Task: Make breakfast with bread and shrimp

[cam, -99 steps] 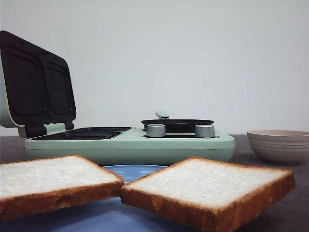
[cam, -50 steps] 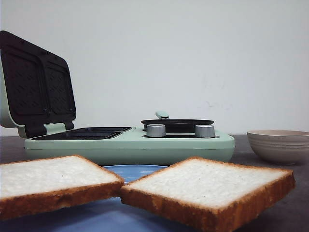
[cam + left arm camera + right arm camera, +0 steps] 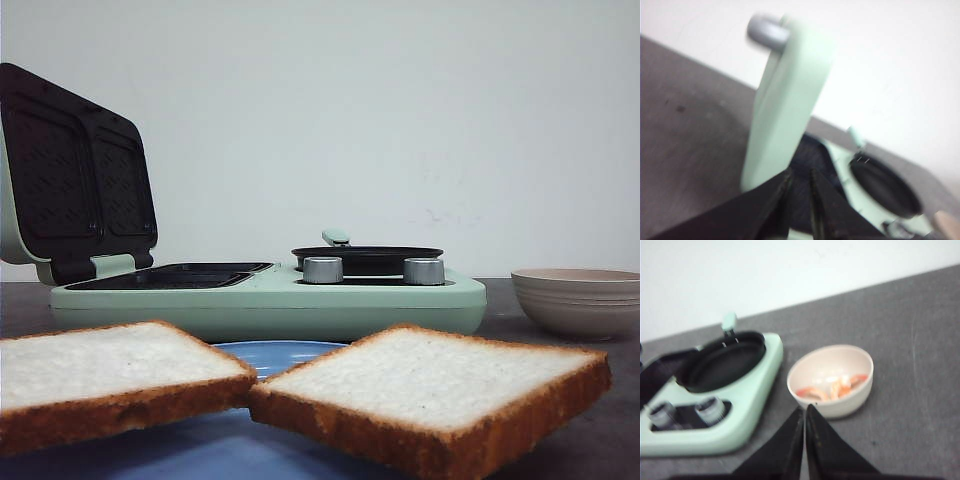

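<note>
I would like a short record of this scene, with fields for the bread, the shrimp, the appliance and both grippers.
bread: two slices on a blue plate, nearest the front camera
shrimp: orange-pink pieces in a pale bowl, right of the appliance
appliance: green breakfast maker, lid raised, small black pan on its right side
left gripper: nearly closed, empty, beside the raised lid
right gripper: shut, empty, near the bowl

Blurred end effector (image 3: 800, 200) nearly closed, raised green lid (image 3: 787, 105), round black pan (image 3: 885, 187)

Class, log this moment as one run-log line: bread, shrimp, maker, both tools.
bread: on plate | shrimp: in bowl | maker: lid open | left tool: shut | right tool: shut
</note>
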`<state>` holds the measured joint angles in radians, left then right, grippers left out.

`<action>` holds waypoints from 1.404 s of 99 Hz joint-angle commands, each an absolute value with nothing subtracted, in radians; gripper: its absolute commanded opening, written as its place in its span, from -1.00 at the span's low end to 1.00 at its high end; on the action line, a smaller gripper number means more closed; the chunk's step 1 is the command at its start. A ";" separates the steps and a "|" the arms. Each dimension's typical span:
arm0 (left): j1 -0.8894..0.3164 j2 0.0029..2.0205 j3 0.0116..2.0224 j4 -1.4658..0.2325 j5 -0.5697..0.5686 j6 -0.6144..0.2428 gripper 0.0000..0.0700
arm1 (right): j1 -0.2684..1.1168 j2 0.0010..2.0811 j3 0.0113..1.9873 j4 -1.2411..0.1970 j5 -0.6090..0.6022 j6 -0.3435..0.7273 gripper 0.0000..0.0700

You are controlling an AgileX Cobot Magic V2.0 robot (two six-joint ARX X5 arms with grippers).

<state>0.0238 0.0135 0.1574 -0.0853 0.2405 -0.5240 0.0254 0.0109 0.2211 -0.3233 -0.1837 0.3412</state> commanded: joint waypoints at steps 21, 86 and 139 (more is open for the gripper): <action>0.026 0.244 0.465 -0.361 0.250 -0.439 -0.96 | 0.024 0.233 0.423 -0.475 -0.218 0.384 -1.00; 0.010 0.536 0.670 -0.728 0.419 -0.353 -0.92 | 0.024 0.567 0.608 -0.670 -0.373 0.285 -1.00; -0.049 0.535 0.659 -0.960 0.555 -0.360 0.03 | 0.051 0.567 0.608 -0.677 -0.445 0.268 -0.36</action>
